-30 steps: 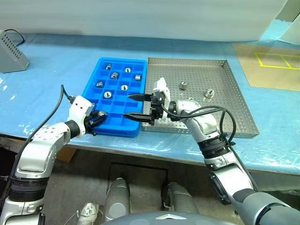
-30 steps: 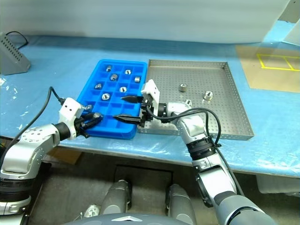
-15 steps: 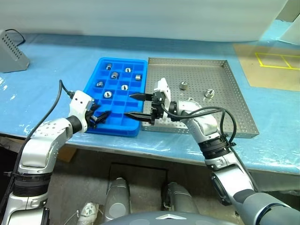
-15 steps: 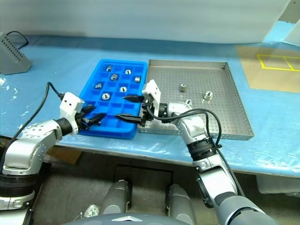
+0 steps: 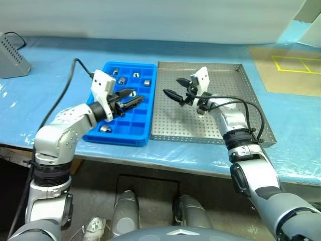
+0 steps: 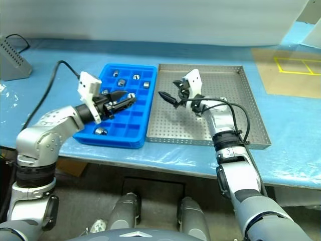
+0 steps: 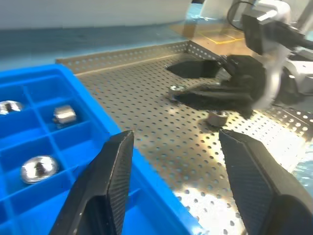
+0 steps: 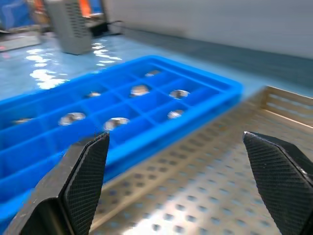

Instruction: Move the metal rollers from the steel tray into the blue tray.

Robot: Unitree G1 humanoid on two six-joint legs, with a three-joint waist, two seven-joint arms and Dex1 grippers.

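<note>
Since a second ago a new roller (image 5: 104, 129) lies in a near compartment of the blue tray (image 5: 142, 135), lower left of centre. The left gripper (image 5: 134, 99), empty and part open, has lifted over that tray. The right gripper (image 5: 176, 88), wide open and empty, has swung across over the steel tray (image 5: 251, 115), where remaining rollers (image 7: 217, 117) wait: probably the next pickup.
</note>
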